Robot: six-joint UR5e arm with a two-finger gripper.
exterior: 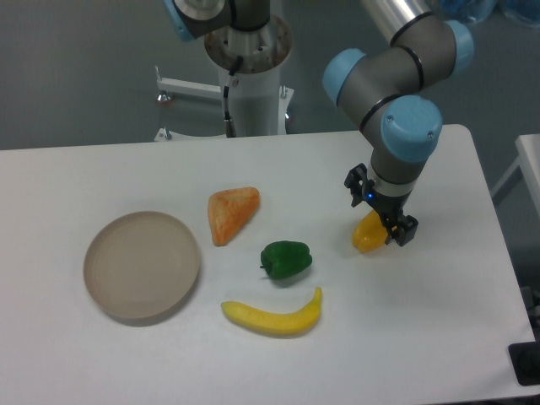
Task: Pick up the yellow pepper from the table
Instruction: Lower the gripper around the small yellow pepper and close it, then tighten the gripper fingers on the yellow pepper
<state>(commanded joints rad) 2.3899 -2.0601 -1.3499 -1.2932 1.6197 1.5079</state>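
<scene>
Nearest to me, toward the front edge of the worktop (pixel 439 337), I see a yellow banana (pixel 274 316) lying flat, its curve open toward the far side. Just behind it sits a green pepper (pixel 286 259), close to the banana but not touching it. To the left, nearer the left edge, there is a round beige plate (pixel 142 265), and I see nothing on it.

A little farther back, between the plate and the green pepper, lies an orange wedge (pixel 230 212) with its narrow end pointing toward the front.

On the right side of the worktop, about the same depth as the green pepper and well apart from it, I see the yellow pepper (pixel 368 234). It is low at the worktop surface, not lifted. The gripper (pixel 381 218) comes down on it from above, with one black finger (pixel 402 230) at its right side and the other one at the far left side. The jaws are open above the yellow pepper, which lies below them.

Behind the gripper the grey arm with blue joint caps (pixel 411 126) rises toward the far right. Beyond the far edge of the worktop stands the white robot base column (pixel 251 80).
</scene>
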